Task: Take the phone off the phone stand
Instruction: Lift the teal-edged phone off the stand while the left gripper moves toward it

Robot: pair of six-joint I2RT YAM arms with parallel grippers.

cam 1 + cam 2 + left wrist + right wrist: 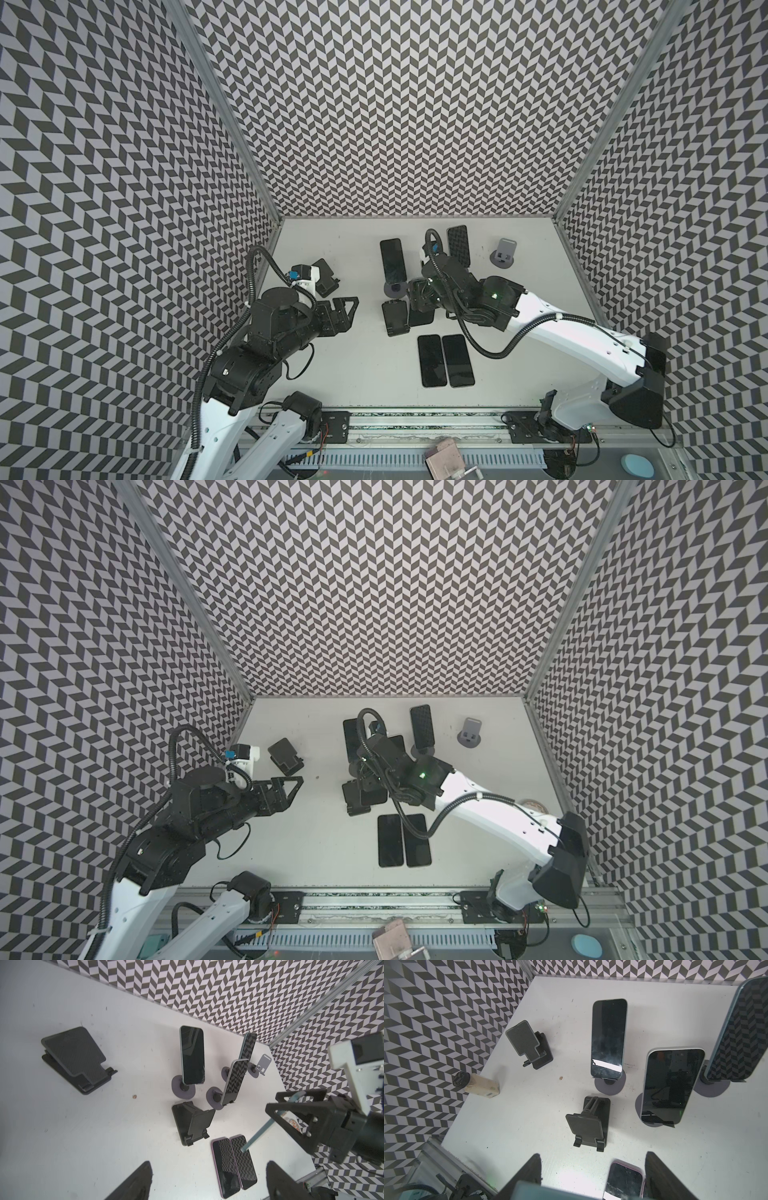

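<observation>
The phone (256,1136) is off its stand: the right fingers (272,1108) are clamped on its top end, above the table (104,1147). Its long axis slants down and away from them, and its lower end hangs just over the two phones lying flat (234,1163), beside the empty black stand (193,1124). The left fingers (345,311) stand apart, holding nothing, well off to the left. Seen edge-on, it's a thin slab with a teal rim.

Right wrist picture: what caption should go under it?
Three glossy dark phones lean on round grey stands; two black folding stands sit empty; right gripper holds a teal-edged phone.
</observation>
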